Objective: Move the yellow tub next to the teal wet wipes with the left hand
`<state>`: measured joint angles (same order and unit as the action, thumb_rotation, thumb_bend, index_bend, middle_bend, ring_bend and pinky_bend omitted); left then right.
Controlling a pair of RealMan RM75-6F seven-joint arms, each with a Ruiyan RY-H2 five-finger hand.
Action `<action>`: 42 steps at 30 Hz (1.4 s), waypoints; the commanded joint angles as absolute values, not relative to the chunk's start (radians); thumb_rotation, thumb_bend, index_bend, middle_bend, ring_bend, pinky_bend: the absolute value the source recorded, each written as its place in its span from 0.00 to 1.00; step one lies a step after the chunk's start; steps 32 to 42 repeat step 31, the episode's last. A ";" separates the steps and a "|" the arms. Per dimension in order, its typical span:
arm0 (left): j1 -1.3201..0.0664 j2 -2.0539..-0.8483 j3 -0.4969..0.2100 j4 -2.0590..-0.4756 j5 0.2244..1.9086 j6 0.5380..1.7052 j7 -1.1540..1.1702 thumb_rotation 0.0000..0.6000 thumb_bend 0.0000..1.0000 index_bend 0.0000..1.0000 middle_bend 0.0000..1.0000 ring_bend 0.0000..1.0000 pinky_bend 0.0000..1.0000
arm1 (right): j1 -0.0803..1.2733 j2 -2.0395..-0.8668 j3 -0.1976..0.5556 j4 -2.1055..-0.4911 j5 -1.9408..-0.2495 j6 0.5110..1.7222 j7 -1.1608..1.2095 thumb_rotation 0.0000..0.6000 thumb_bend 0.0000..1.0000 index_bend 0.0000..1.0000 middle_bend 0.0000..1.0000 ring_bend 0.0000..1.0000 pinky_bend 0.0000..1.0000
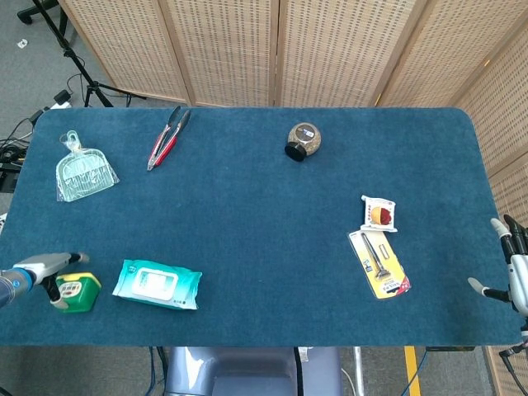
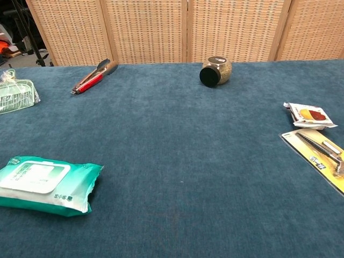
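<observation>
The yellow tub (image 1: pixel 74 290), a small green pot with a yellow lid, stands tilted near the table's front left corner. It is just left of the teal wet wipes (image 1: pixel 157 284), with a small gap between them. My left hand (image 1: pixel 40 267) reaches in from the left edge and holds the tub, one finger over its top and the thumb against its left side. My right hand (image 1: pixel 513 268) hangs off the table's right edge, fingers spread and empty. The chest view shows the wet wipes (image 2: pixel 45 184) but neither the tub nor a hand.
A green dustpan (image 1: pixel 84 171) and red tongs (image 1: pixel 167 137) lie at the back left. A round jar (image 1: pixel 303 140) lies on its side at the back centre. A snack packet (image 1: pixel 379 213) and a carded tool (image 1: pixel 379 264) lie at the right.
</observation>
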<state>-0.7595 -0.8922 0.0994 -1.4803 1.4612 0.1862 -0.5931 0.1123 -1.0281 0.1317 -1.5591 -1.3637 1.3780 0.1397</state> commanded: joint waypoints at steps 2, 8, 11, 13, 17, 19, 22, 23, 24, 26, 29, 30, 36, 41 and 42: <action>-0.641 -0.928 0.043 -1.424 1.445 0.522 -0.547 1.00 0.32 0.00 0.00 0.00 0.00 | 0.113 -1.028 0.130 -1.560 -1.365 1.377 0.137 1.00 0.00 0.00 0.00 0.00 0.00; -0.600 -0.919 0.020 -1.421 1.416 0.628 -0.515 1.00 0.32 0.00 0.00 0.00 0.00 | 0.112 -1.027 0.130 -1.562 -1.365 1.378 0.138 1.00 0.00 0.00 0.00 0.00 0.00; -0.591 -0.915 0.014 -1.426 1.407 0.644 -0.523 1.00 0.32 0.00 0.00 0.00 0.00 | 0.113 -1.027 0.130 -1.561 -1.366 1.377 0.138 1.00 0.00 0.00 0.00 0.00 0.00; -0.573 -0.907 0.004 -1.428 1.401 0.683 -0.546 1.00 0.31 0.00 0.00 0.00 0.00 | 0.113 -1.028 0.129 -1.561 -1.367 1.377 0.136 1.00 0.00 0.00 0.00 0.00 0.00; -0.523 -0.911 -0.014 -1.435 1.392 0.802 -0.516 1.00 0.23 0.00 0.00 0.00 0.00 | 0.113 -1.030 0.129 -1.560 -1.369 1.380 0.136 1.00 0.00 0.00 0.00 0.00 0.00; -0.478 -0.934 -0.029 -1.444 1.360 0.901 -0.438 1.00 0.18 0.00 0.00 0.00 0.00 | 0.113 -1.032 0.128 -1.558 -1.375 1.383 0.136 1.00 0.00 0.00 0.00 0.00 0.00; -0.408 -0.991 -0.054 -1.471 1.295 1.050 -0.322 1.00 0.14 0.00 0.00 0.00 0.00 | 0.114 -1.036 0.125 -1.554 -1.385 1.388 0.134 1.00 0.00 0.00 0.00 0.00 0.00; -0.389 -1.011 -0.058 -1.476 1.285 1.091 -0.288 1.00 0.14 0.00 0.00 0.00 0.00 | 0.114 -1.038 0.125 -1.553 -1.387 1.389 0.133 1.00 0.00 0.00 0.00 0.00 0.00; -0.371 -1.030 -0.060 -1.481 1.277 1.127 -0.260 1.00 0.14 0.00 0.00 0.00 0.00 | 0.113 -1.038 0.124 -1.552 -1.389 1.391 0.132 1.00 0.00 0.00 0.00 0.00 0.00; -0.340 -1.065 -0.063 -1.488 1.262 1.188 -0.211 1.00 0.14 0.00 0.00 0.00 0.00 | 0.113 -1.040 0.123 -1.550 -1.392 1.393 0.131 1.00 0.00 0.00 0.00 0.00 0.00; -0.298 -1.115 -0.068 -1.491 1.250 1.277 -0.138 1.00 0.14 0.00 0.00 0.00 0.00 | 0.112 -1.043 0.122 -1.548 -1.396 1.398 0.129 1.00 0.00 0.00 0.00 0.00 0.00; -0.288 -1.125 -0.069 -1.497 1.248 1.292 -0.134 1.00 0.14 0.00 0.00 0.00 0.00 | 0.112 -1.043 0.122 -1.548 -1.397 1.399 0.128 1.00 0.00 0.00 0.00 0.00 0.00; -0.281 -1.131 -0.070 -1.502 1.249 1.301 -0.132 1.00 0.14 0.00 0.00 0.00 0.00 | 0.112 -1.043 0.122 -1.549 -1.397 1.399 0.128 1.00 0.00 0.00 0.00 0.00 0.00; -0.281 -1.131 -0.070 -1.502 1.249 1.301 -0.132 1.00 0.14 0.00 0.00 0.00 0.00 | 0.112 -1.043 0.122 -1.549 -1.397 1.399 0.128 1.00 0.00 0.00 0.00 0.00 0.00; -0.281 -1.131 -0.070 -1.502 1.249 1.301 -0.132 1.00 0.14 0.00 0.00 0.00 0.00 | 0.112 -1.043 0.122 -1.549 -1.397 1.399 0.128 1.00 0.00 0.00 0.00 0.00 0.00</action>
